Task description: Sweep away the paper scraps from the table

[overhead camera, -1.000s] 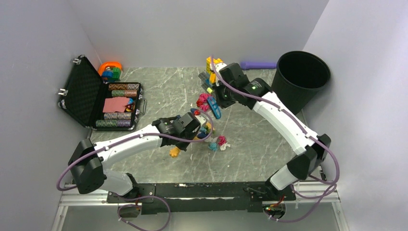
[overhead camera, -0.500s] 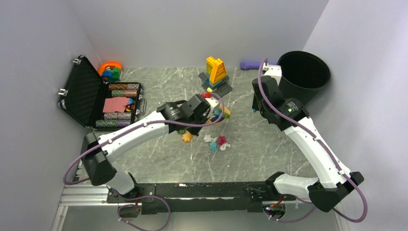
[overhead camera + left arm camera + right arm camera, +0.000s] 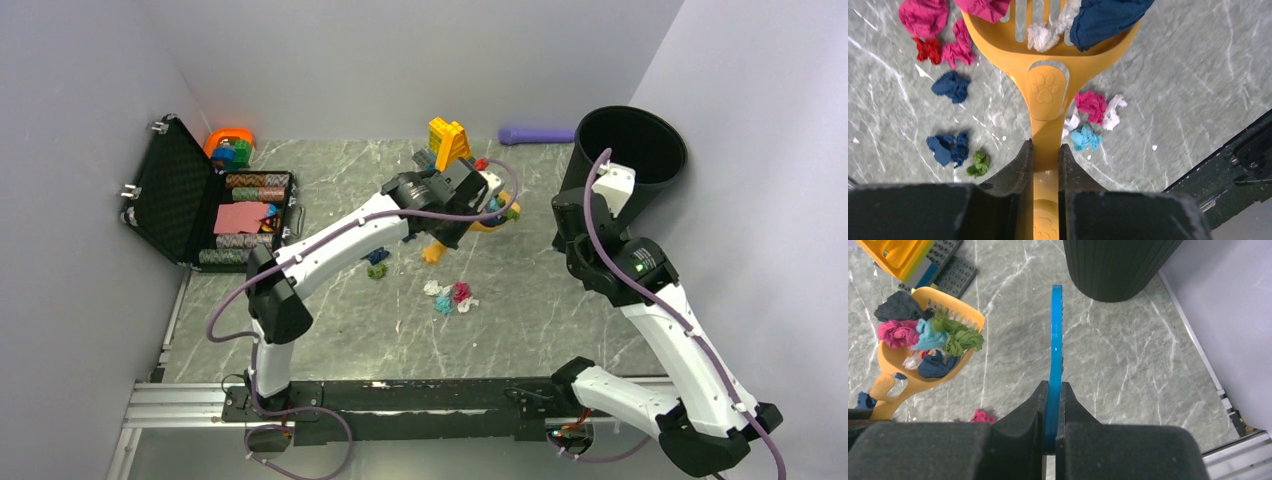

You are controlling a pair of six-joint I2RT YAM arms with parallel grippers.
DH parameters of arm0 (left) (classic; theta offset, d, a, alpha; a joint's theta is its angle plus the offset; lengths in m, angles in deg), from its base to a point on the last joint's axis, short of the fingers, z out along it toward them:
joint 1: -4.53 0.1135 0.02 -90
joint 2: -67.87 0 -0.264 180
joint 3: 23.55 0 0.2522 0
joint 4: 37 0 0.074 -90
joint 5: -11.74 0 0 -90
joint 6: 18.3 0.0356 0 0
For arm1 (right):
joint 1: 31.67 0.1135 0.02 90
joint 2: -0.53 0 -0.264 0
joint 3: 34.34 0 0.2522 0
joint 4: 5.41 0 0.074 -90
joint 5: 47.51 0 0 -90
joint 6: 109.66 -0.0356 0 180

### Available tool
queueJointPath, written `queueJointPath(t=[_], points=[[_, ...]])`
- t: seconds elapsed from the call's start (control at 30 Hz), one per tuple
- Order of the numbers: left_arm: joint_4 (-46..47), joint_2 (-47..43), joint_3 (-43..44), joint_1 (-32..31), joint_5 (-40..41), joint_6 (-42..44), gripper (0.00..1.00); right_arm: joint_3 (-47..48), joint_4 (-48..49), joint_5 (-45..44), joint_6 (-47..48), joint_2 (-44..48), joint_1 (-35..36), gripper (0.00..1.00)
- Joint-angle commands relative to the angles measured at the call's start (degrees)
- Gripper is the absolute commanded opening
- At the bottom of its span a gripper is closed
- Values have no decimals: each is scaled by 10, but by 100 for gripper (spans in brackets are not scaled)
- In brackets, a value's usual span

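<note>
My left gripper is shut on the handle of a yellow-orange scoop. It holds the scoop above the table, loaded with paper scraps in pink, teal, green, dark blue, black and white. More scraps lie on the table below: pink, white and teal ones, dark blue ones, a green one and pink and red ones. My right gripper is shut on a thin blue flat tool, seen edge-on, right of the scoop and near the black bin.
The black bin stands at the back right. A yellow-orange brick build sits at the back middle beside a purple object. An open black case with striped chips lies at the left. A black rail runs along the near edge.
My left arm has carried the loaded scoop away and to the right, towards the bin. My right arm has swung right with the blue tool, off the scraps, to beside the bin.
</note>
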State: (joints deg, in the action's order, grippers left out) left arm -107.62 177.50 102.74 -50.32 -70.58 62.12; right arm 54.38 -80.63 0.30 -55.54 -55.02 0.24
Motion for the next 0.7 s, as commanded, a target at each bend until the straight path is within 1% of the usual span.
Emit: queueJointPath(t=[0.0, 0.1, 0.23, 0.3, 0.4, 0.47, 0.53, 0.63, 0.67], points=[[-29, 23, 77, -3, -9, 18, 0, 58, 19, -31, 46, 7, -2, 0], [-29, 32, 86, -3, -5, 22, 0, 94, 31, -48, 71, 3, -3, 0], [-29, 35, 82, -3, -7, 23, 0, 143, 67, -95, 110, -14, -3, 0], [-28, 35, 76, -3, -9, 22, 0, 163, 105, -127, 137, -29, -6, 0], [-20, 25, 56, -3, -12, 17, 0, 173, 188, -178, 200, -58, -19, 0], [-13, 15, 37, -3, -13, 15, 0, 177, 242, -188, 237, -81, -41, 0], [-4, 4, 14, -3, -13, 11, 0, 188, 278, -172, 263, -112, -81, 0], [2, -15, -20, -3, -10, 6, 0, 214, 294, -152, 262, -175, -134, 0], [4, -22, -34, -3, -8, 4, 0, 230, 283, -144, 247, -199, -154, 0]])
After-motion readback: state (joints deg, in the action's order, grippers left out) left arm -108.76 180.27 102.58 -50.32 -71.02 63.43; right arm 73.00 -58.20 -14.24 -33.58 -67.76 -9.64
